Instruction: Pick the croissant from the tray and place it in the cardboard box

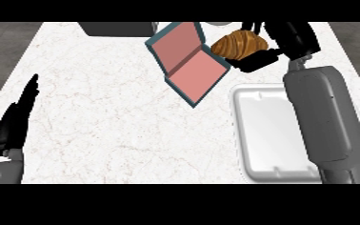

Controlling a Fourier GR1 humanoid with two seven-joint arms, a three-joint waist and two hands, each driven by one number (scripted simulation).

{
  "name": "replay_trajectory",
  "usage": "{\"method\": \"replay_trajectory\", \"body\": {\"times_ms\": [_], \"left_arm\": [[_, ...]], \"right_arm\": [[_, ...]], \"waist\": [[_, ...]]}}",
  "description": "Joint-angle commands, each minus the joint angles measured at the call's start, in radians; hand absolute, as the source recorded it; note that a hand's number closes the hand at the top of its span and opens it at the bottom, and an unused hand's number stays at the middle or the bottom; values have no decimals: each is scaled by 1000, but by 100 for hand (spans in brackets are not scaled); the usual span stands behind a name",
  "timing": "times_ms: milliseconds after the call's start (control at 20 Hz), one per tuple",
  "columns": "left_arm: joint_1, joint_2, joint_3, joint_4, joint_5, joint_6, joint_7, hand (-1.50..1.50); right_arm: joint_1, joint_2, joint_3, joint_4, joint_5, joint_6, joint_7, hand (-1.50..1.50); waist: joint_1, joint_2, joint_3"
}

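Head view, single frame.

Right hand [292, 38]: black fingers and thumb are curled round the golden-brown, ridged croissant [239, 45]. The thumb shows beneath the pastry and the fingers lie behind it.

Croissant position: just beside the upper right edge of the open box with teal outer walls and a salmon-pink inside [190, 59]. Its left tip overlaps the box rim in this view, and it is not inside the box. Its height over the surface cannot be told.

Box: sits turned like a diamond on the white marbled surface [105, 105], two pink panels meeting at a crease.

Shallow white rectangular tray [237, 124]: below and to the right of the box, close to its lower right side. The grey right forearm [320, 114] crosses the tray's right part.

Left hand [21, 109]: far left of the box at the view's edge, resting, fingers straight and pointing up, nothing held.

Dark grey block [116, 27]: upper left of the box, cut off by the view's top.
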Motion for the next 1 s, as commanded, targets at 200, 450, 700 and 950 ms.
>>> {"method": "replay_trajectory", "body": {"times_ms": [200,450,700,950], "left_arm": [[-26,-15,6,49,-13,15,-28,0],[-1,-23,-17,-53,-15,0,34,0],[-11,-32,-32,-9,-26,-3,-21,0],[-95,-38,-43,10,-39,2,37,0]], "right_arm": [[-233,135,-37,198,-43,-30,144,150],[-405,142,-116,506,-56,-124,125,150],[-495,169,-138,729,-24,-265,81,150],[-548,202,-98,871,24,-373,119,150]], "waist": [[1,3,0],[29,9,0],[53,22,0],[62,28,-1]]}}
